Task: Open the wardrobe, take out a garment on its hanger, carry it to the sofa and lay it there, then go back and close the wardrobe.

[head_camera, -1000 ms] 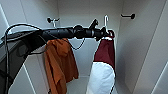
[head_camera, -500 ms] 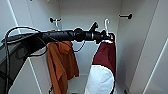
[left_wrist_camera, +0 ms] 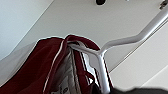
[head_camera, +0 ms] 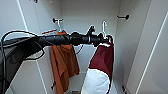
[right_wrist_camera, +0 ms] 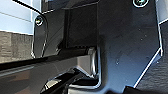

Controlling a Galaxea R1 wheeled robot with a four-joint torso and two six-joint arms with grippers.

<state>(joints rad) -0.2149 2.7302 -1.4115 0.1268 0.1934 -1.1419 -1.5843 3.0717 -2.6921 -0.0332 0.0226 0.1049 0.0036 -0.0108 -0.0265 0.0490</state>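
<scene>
Garment (head_camera: 103,60) hangs soft and light from the hanger (head_camera: 103,26), best gripped at its stiff neck; left gripper (head_camera: 100,40) sits there, grasp indiscernible.

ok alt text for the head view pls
The robot's left arm reaches into the open white wardrobe, its gripper at a white hanger carrying a maroon, white-sleeved jacket. An orange garment hangs behind.

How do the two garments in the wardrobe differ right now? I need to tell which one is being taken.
The maroon jacket is dark red with a white sleeve; the orange garment is one rust colour. The jacket's white hanger sits at the left gripper, its hook free in the air; the orange garment's hook is up at a wall fitting on the wardrobe's left side. The jacket hangs bunched and slanted; the orange one hangs straight. Both are on hangers inside the open wardrobe.
</scene>
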